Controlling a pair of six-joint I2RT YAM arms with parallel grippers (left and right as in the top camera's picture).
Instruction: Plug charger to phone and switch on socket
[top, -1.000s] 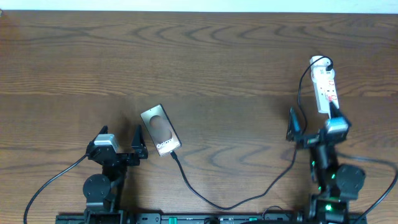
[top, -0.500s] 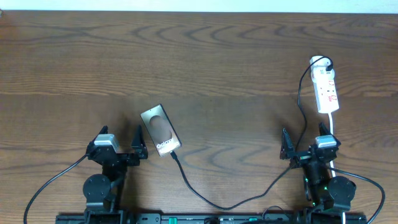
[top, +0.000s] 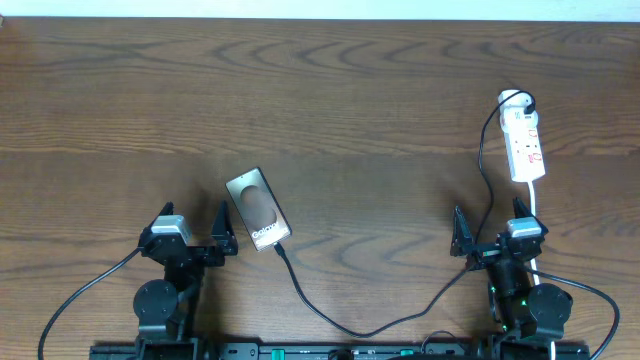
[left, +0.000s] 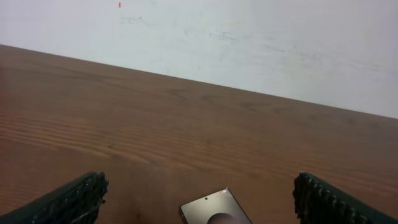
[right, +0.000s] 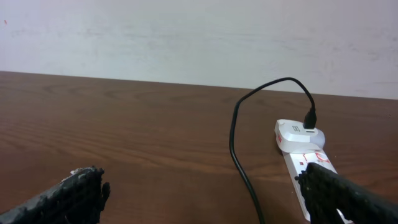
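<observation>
Well, the right fingers (right: 74, 194) are spread wide and hold nothing. Just ahead of them, a bit to their right, the power strip (right: 303, 155) lies on the desk (right: 143, 137), near but not touching. Its long side points away from the fingers, so its near end comes first and the plug sits at the far end. The black cable (right: 232, 134) loops out of that plug and runs back toward the arm, between the two fingers.

The left fingers (left: 68, 200) are spread wide too, and empty. The phone (top: 258, 209) lies just in front of them, turned a little sideways. From above, the cable's tip meets the phone's near end. It looks plugged in, but it is too small to be sure.

Both arms are at rest, so there is likely no job left. The right arm is much closer to the strip, and the left arm is well apart from it. I cannot tell if the switch is on.
</observation>
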